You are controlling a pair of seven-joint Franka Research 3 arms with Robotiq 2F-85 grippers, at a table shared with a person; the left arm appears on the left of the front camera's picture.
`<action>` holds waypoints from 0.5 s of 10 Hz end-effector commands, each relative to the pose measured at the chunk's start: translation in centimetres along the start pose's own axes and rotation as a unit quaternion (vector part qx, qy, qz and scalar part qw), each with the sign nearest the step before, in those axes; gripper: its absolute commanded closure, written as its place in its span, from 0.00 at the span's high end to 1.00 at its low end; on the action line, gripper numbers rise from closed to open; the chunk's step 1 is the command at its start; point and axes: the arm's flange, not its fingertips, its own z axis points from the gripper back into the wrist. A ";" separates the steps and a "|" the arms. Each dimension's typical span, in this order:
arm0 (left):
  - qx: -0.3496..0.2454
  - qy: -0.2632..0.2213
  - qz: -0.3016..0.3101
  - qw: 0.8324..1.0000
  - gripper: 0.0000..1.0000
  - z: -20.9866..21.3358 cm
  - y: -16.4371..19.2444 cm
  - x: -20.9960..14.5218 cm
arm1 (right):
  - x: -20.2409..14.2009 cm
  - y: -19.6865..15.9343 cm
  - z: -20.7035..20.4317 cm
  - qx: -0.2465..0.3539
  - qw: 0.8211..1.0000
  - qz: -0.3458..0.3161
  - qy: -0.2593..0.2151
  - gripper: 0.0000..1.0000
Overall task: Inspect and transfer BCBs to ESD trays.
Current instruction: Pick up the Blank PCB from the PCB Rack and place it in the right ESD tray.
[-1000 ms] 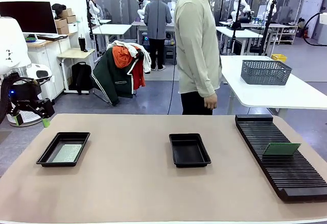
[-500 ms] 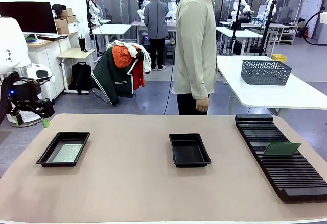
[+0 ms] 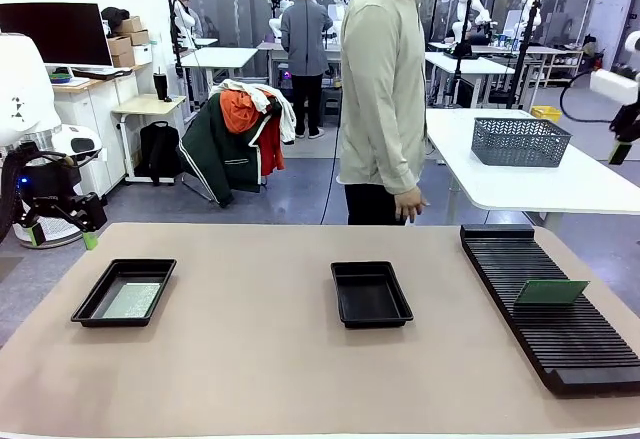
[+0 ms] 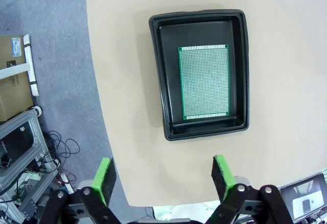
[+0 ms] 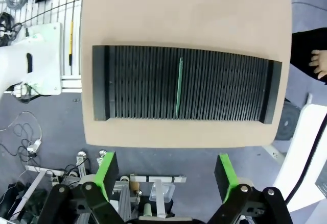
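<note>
One ESD tray [image 3: 92, 293] lies at the table's left with a green dotted BCB [image 3: 133, 300] flat on its floor. In the left wrist view that tray [image 4: 160, 81] and its BCB [image 4: 204, 82] lie ahead of my left gripper [image 4: 163, 178], which hangs open and empty above the table's edge. From the front the left gripper [image 3: 62, 227] hovers off the table's left end. A second ESD tray [image 3: 370, 297] sits empty at mid-table. Another BCB [image 3: 551, 291] stands on edge in the rack, seen edge-on [image 5: 179, 86] ahead of my open, empty right gripper [image 5: 166, 175].
A long black slotted rack [image 3: 560, 344] runs along the table's right side. A person [image 3: 385, 89] in a pale shirt stands at the far edge, hand [image 3: 409, 204] hanging near the rack's far end. Part of my right arm [image 3: 613, 85] shows high at the right edge.
The person has shifted a little at the far side. Part of my right arm has come into the front view at the upper right. The left arm, trays and boards have not moved.
</note>
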 end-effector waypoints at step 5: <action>-0.003 -0.004 -0.003 1.000 1.00 -0.2 0.1 0.0 | -0.7 -2.0 -10.4 -0.021 0.999 0.019 -0.023 1.00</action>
